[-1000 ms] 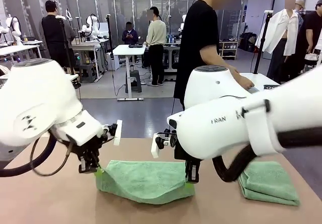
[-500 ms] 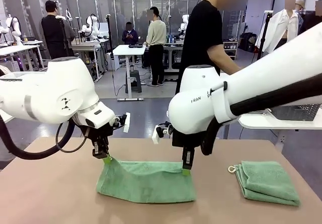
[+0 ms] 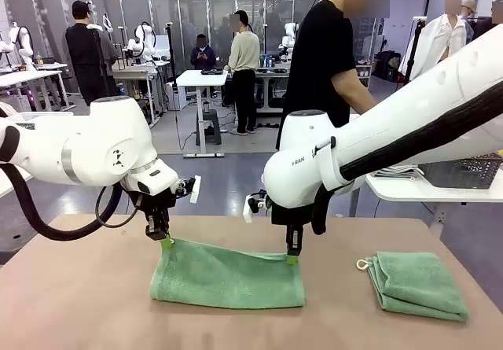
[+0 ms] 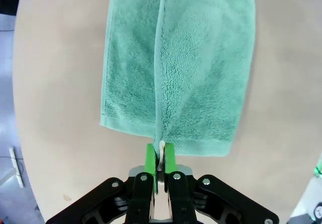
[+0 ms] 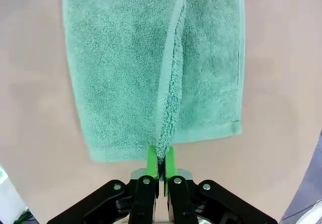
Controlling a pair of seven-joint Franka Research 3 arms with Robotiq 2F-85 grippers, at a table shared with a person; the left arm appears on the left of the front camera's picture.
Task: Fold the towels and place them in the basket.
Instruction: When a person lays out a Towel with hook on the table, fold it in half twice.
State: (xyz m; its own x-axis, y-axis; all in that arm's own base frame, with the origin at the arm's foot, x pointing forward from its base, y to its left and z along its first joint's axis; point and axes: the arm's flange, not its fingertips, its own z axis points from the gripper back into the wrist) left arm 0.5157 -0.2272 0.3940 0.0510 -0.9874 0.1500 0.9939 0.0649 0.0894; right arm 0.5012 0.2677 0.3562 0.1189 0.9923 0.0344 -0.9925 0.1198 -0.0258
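Observation:
A mint-green towel (image 3: 226, 277) lies folded over on the tan table (image 3: 78, 311), its far edge lifted at both corners. My left gripper (image 3: 167, 242) is shut on the towel's far left corner, and my right gripper (image 3: 291, 259) is shut on the far right corner. The left wrist view has the towel (image 4: 176, 63) running away from the pinched green pads (image 4: 150, 158). The right wrist view shows the same with its towel (image 5: 151, 58) and pads (image 5: 152, 161). A second towel (image 3: 416, 283) lies folded at the table's right with a small white loop. The basket is on the white side table behind my right arm.
A person in a black shirt (image 3: 322, 59) stands at the far side, beside a white side table (image 3: 424, 185) that carries the grey mesh basket (image 3: 464, 171). Bare tabletop lies to the left and front of the towel.
Both grippers have carried the towel's held edge away from the camera and a little down, folding the towel over on itself. The arms have drawn back with it. The second towel has not moved.

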